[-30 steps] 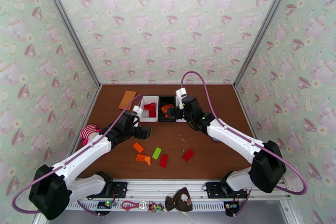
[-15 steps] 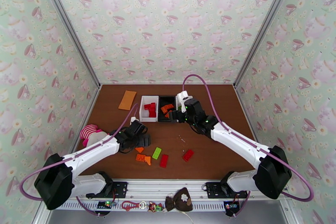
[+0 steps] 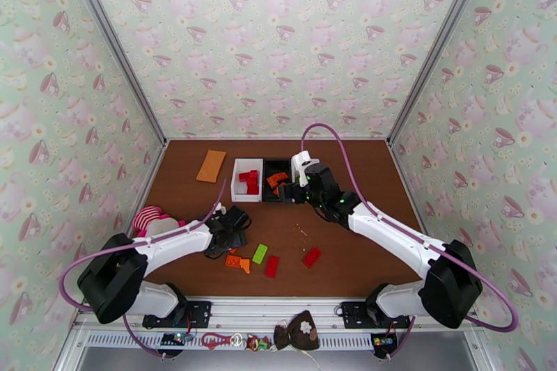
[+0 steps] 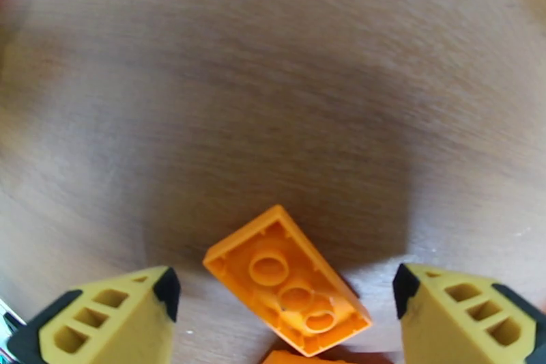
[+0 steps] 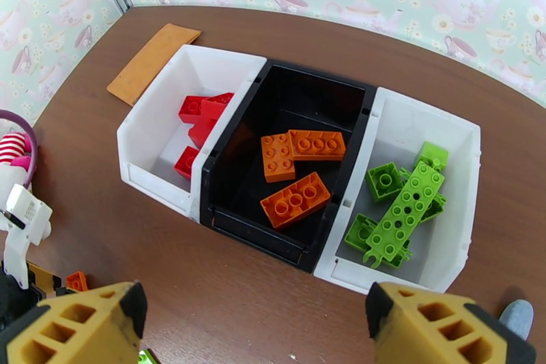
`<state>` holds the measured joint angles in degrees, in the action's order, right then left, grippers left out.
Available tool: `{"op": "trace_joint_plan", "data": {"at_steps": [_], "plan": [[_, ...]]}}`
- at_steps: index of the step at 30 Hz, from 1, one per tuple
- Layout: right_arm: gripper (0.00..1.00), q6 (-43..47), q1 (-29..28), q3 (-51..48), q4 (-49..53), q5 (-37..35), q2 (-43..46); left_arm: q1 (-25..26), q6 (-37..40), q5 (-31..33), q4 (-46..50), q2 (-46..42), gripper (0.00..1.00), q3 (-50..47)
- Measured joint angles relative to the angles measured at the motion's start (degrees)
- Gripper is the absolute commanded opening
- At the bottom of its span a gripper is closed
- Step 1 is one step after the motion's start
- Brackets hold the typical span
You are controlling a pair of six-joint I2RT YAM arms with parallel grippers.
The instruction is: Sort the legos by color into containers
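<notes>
While studs-down, orange lego (image 4: 286, 280) between fingers (image 4: 102, 321).

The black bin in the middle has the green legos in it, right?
Not quite. The black bin is in the middle, but it holds orange legos. The green legos are in the white bin next to it. The right wrist view shows this.

- Here's the worktop (image 5: 409, 65): brown wood grain.
- Behind it, the walls (image 3: 278, 38): pale green, pink teapots and cups.
- One white bin (image 5: 147, 133) has red legos (image 5: 201, 119), the black bin (image 5: 225, 174) orange legos (image 5: 297, 200), the second white bin (image 5: 450, 249) lime legos (image 5: 403, 212).
- The card (image 5: 153, 61): orange.
- The plush (image 3: 147, 218): pink-and-white stripes.
- The left tool (image 4: 284, 289): yellow, black tips.
- Loose: an orange brick (image 4: 286, 280), a lime brick (image 3: 260, 253).
</notes>
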<state>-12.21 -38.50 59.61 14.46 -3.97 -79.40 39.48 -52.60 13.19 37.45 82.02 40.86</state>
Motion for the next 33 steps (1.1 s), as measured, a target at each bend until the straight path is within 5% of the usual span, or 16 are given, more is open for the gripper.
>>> {"op": "trace_joint_plan", "data": {"at_steps": [18, 33], "plan": [[0.9, 0.04, -0.92, 0.0, -0.79, 0.44, -0.22, 0.11, -0.33, -0.09, -0.44, 3.17, 0.4, 1.07], [0.92, 0.07, -0.94, 0.0, -0.79, 0.92, -0.2, 0.26, -0.17, -0.02, -0.68, 2.47, 0.33, 1.81]]}}
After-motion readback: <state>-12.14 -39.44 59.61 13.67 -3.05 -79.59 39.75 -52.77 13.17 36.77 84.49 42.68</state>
